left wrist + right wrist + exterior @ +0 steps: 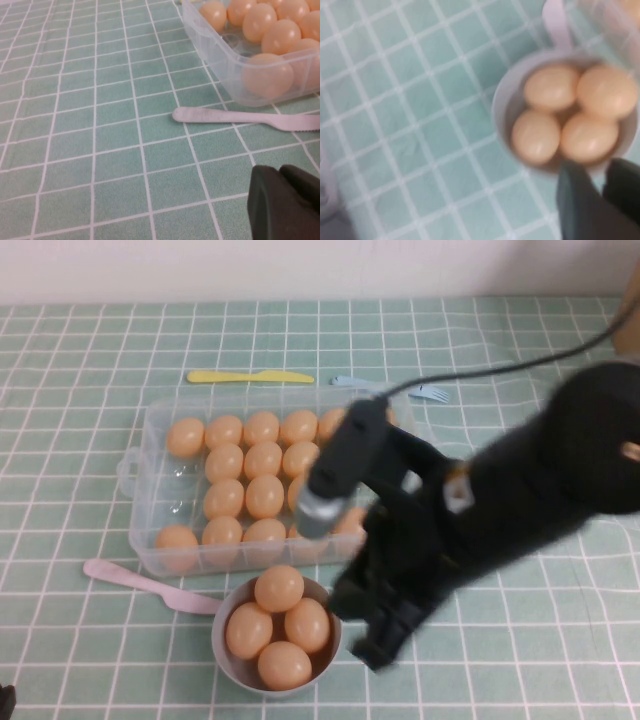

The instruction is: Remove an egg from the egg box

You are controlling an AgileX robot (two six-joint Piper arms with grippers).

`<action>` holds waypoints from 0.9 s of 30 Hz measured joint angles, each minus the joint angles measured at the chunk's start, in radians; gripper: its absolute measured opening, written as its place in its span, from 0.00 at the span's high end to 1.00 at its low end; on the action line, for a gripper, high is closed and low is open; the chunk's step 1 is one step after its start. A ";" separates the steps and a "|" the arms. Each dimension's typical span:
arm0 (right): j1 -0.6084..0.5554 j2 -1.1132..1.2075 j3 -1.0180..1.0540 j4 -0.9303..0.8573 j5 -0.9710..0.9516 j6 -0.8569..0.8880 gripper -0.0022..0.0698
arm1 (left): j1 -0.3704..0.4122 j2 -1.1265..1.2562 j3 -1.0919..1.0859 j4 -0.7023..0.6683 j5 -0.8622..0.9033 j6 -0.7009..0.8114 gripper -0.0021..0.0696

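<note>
Right end effector (pixel 385 635) beside grey bowl (pixel 228 658); left end effector (pixel 285 205) parked; smooth orange-tan eggs (pixel 264 496).

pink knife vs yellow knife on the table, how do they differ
The pink knife lies in front of the egg box, beside the grey bowl; the yellow knife lies behind the egg box. The pink knife sits at a slant; the yellow knife runs nearly parallel to the egg box's long side. They differ in colour, pale pink against bright yellow. Both look like plastic cutlery lying flat on the checked cloth.
</note>
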 joint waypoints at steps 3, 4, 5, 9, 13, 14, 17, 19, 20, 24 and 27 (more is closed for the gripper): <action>0.000 -0.109 0.099 0.000 0.034 0.000 0.94 | 0.000 0.000 0.000 0.000 0.000 0.000 0.98; 0.000 -0.142 0.127 0.000 0.049 0.000 0.96 | 0.000 0.000 0.000 0.000 0.000 0.000 0.98; 0.000 -0.174 0.152 -0.002 0.064 0.000 0.97 | 0.000 0.000 0.000 0.000 0.000 0.000 0.98; 0.000 -0.284 0.226 -0.009 0.123 0.000 0.99 | 0.000 0.000 0.000 0.000 0.000 0.000 0.98; 0.000 -0.401 0.296 -0.011 0.155 0.000 0.99 | 0.000 0.000 0.000 0.000 0.000 0.000 0.98; 0.000 -0.426 0.314 -0.011 0.166 0.000 0.99 | 0.000 0.000 0.000 0.000 0.000 0.000 0.98; 0.000 -0.475 0.348 -0.027 0.209 0.000 0.99 | 0.000 0.000 0.000 0.000 0.000 0.000 0.98; 0.000 -0.493 0.350 -0.051 0.236 0.000 0.99 | 0.000 0.000 0.000 0.000 0.000 0.000 0.98; 0.000 -0.499 0.351 -0.064 0.248 0.000 0.99 | 0.000 0.000 0.000 0.000 0.000 0.000 0.98; 0.000 -0.504 0.357 -0.112 0.257 0.000 0.99 | 0.000 0.000 0.000 0.000 0.000 0.000 0.98; 0.000 -0.506 0.365 -0.133 0.227 0.000 0.99 | 0.000 0.000 0.000 0.000 0.000 0.000 0.98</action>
